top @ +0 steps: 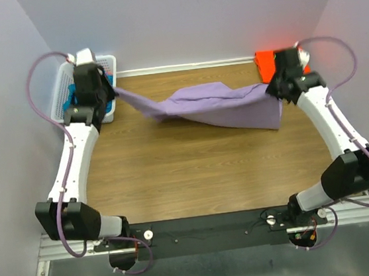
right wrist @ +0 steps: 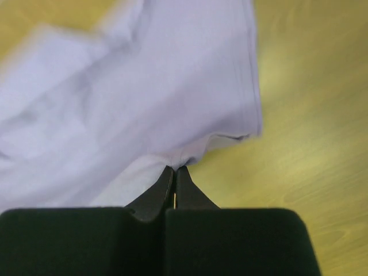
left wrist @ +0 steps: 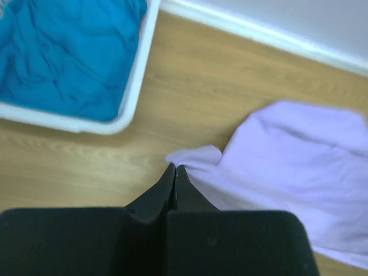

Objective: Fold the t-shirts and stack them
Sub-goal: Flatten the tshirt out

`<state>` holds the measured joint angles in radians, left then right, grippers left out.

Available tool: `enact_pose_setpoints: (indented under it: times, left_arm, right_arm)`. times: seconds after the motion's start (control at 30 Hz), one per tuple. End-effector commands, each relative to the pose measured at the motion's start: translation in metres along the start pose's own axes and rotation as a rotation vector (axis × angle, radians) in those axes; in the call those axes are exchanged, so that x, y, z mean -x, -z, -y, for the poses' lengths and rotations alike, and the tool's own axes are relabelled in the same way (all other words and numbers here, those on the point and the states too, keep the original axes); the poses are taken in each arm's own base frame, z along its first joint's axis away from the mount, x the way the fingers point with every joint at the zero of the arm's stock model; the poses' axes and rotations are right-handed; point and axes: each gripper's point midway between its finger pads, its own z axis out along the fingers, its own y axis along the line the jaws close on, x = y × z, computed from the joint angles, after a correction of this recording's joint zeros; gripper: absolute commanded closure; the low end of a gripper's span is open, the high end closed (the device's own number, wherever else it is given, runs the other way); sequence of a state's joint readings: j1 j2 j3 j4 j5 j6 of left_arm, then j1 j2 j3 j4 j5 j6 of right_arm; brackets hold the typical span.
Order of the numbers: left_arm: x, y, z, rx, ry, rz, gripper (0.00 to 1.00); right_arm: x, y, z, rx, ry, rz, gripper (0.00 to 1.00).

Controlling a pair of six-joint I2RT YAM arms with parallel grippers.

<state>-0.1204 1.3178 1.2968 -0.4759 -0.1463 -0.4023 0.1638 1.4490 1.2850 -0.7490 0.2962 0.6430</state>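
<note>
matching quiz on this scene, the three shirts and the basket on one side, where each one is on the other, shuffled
Things:
1. lavender t-shirt
2. teal t-shirt
3. orange t-shirt
4. basket

Places:
a. far right corner
b. far left corner
c. lying in the basket
d. pinched by the left tool and the right tool

Pairs: 1-d, 2-c, 3-a, 4-b

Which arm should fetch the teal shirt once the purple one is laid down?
Probably left. The left tool, shut on the purple shirt, sits right beside the white basket holding the teal shirt. The right tool grips the shirt's other end across the table, by the orange shirt.
</note>
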Motion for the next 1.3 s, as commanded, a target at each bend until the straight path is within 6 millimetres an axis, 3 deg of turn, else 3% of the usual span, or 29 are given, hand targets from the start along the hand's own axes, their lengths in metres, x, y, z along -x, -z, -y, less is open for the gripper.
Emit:
enact_pose_setpoints:
  times: [0.0,0.03,0.07,0.1,0.13,0.17,0.2,0.27,0.3,0.33,0.37,0.4,0.43,0.5,0.53,0.57,0.6,0.63,0.67,0.83,0.93,1.03,1.13,1.17,1.23,1.27]
  left_arm:
    - [0.121,0.029,0.005,0.036,0.04,0.259,1.0]
    - [0.14,0.027,0.002,0.051,0.058,0.286,1.0]
    - [0.186,0.056,0.01,0.025,0.087,0.398,1.0]
    - [0.203,0.061,0.012,0.019,0.107,0.434,1.0]
    - [0.242,0.095,0.015,-0.005,0.135,0.542,1.0]
    - [0.257,0.11,0.019,-0.02,0.134,0.592,1.0]
    - [0.271,0.125,0.022,-0.039,0.129,0.639,1.0]
    - [0.298,0.171,0.027,-0.082,0.137,0.775,1.0]
    - [0.304,0.188,0.027,-0.09,0.124,0.82,1.0]
    - [0.309,0.222,0.025,-0.112,0.131,0.904,1.0]
    - [0.31,0.238,0.022,-0.108,0.138,0.944,1.0]
    - [0.31,0.256,0.018,-0.11,0.144,0.985,1.0]
    - [0.308,0.292,0.011,-0.111,0.15,1.061,1.0]
    - [0.304,0.324,0.004,-0.103,0.153,1.117,1.0]
    - [0.3,0.355,-0.001,-0.107,0.157,1.162,1.0]
    - [0.296,0.367,-0.006,-0.09,0.151,1.176,1.0]
    - [0.292,0.378,-0.011,-0.079,0.154,1.19,1.0]
    - [0.285,0.406,-0.018,-0.076,0.166,1.232,1.0]
    - [0.279,0.41,-0.027,-0.033,0.172,1.24,1.0]
    - [0.259,0.47,-0.048,0.018,0.165,1.334,1.0]
    - [0.256,0.479,-0.052,0.039,0.144,1.344,1.0]
    - [0.255,0.465,-0.045,0.023,0.098,1.318,1.0]
    - [0.251,0.412,-0.023,-0.051,0.007,1.226,1.0]
    - [0.244,0.375,-0.011,-0.087,-0.042,1.159,1.0]
    - [0.233,0.323,0.002,-0.124,-0.088,1.062,1.0]
    - [0.218,0.28,0.009,-0.151,-0.117,0.983,1.0]
  right_arm:
    - [0.111,0.049,-0.013,-0.005,0.019,0.255,0.99]
    - [0.135,0.063,-0.018,0.002,0.009,0.313,0.99]
    - [0.155,0.077,-0.02,0.01,0.016,0.364,0.99]
    - [0.191,0.106,-0.028,0.045,-0.019,0.46,0.99]
    - [0.206,0.12,-0.028,0.05,-0.013,0.505,0.99]
    - [0.22,0.135,-0.029,0.059,-0.019,0.549,0.99]
    - [0.242,0.167,-0.032,0.09,-0.045,0.632,0.99]
    - [0.259,0.199,-0.025,0.092,-0.047,0.714,0.99]
    - [0.265,0.214,-0.022,0.1,-0.051,0.75,0.99]
    - [0.268,0.24,-0.013,0.104,-0.05,0.801,0.99]
    - [0.269,0.252,-0.008,0.105,-0.051,0.828,0.99]
    - [0.268,0.263,-0.003,0.107,-0.046,0.851,0.99]
    - [0.263,0.285,0.008,0.12,-0.034,0.896,0.99]
    - [0.256,0.308,0.021,0.13,-0.029,0.942,0.99]
    - [0.254,0.321,0.025,0.146,-0.026,0.976,0.99]
    - [0.246,0.342,0.037,0.156,-0.005,1.02,0.99]
    - [0.241,0.35,0.042,0.162,0.01,1.032,0.99]
    - [0.237,0.36,0.046,0.173,0.021,1.051,0.99]
    - [0.225,0.374,0.053,0.195,0.051,1.073,0.99]
    - [0.204,0.406,0.078,0.2,0.06,1.146,0.99]
    - [0.194,0.415,0.084,0.22,0.077,1.163,0.99]
    - [0.187,0.409,0.079,0.251,0.104,1.149,0.99]
    - [0.178,0.377,0.067,0.243,0.191,1.082,0.99]
    - [0.173,0.352,0.059,0.233,0.226,1.029,0.98]
    - [0.166,0.318,0.053,0.207,0.262,0.956,0.97]
    - [0.156,0.275,0.045,0.173,0.31,0.862,0.97]
